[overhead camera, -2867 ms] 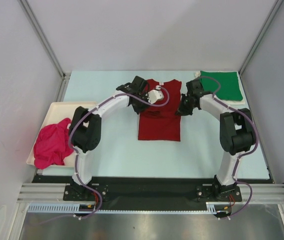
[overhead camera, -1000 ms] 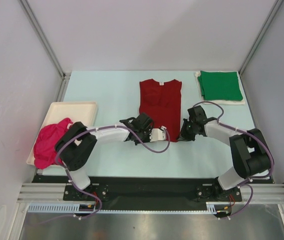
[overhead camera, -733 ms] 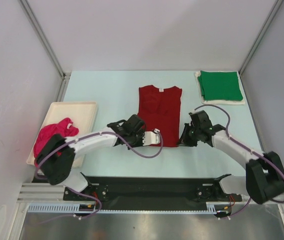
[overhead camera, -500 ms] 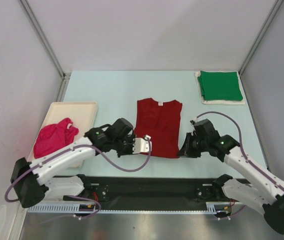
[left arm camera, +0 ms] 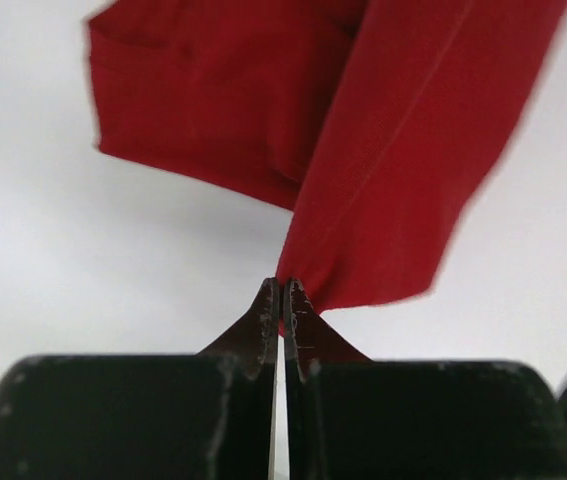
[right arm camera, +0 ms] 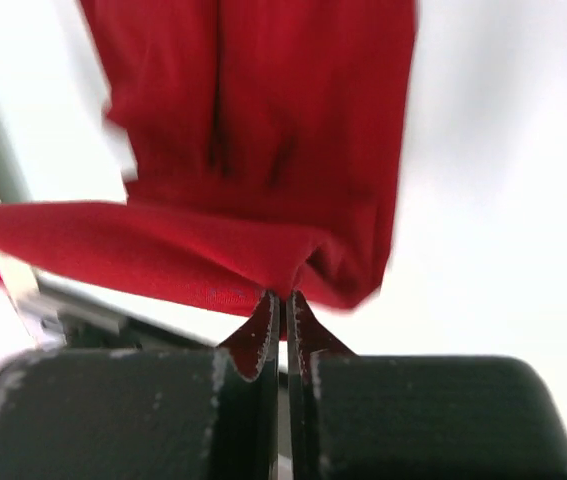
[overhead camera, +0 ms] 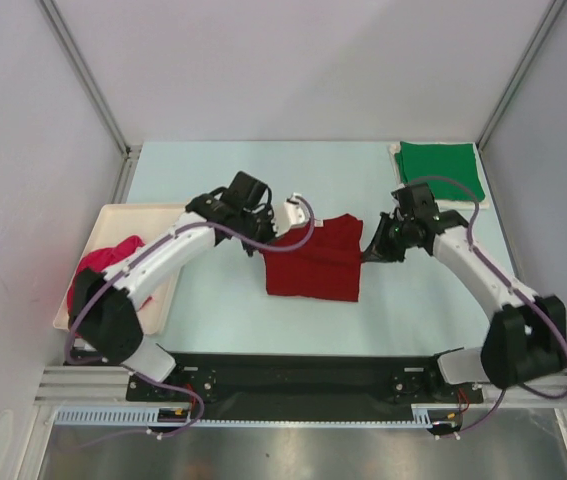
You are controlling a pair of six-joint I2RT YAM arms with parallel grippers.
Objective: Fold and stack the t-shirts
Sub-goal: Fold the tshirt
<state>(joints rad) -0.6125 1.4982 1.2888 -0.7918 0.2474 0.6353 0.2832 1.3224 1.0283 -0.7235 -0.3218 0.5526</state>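
Both hands are clamped shut on the red shirt (overhead camera: 313,268). The left hand (left arm camera: 281,296) pinches one edge and the right hand (right arm camera: 283,300) the opposite one, so part of it is lifted and the rest lies mid-bench. It looks light and floppy and sags between the grips, so I'd say hold it by the hems. The green shirt (overhead camera: 441,172) sits folded in the far right corner, and the pink shirt (overhead camera: 98,278) is bunched on the tray (overhead camera: 148,213).
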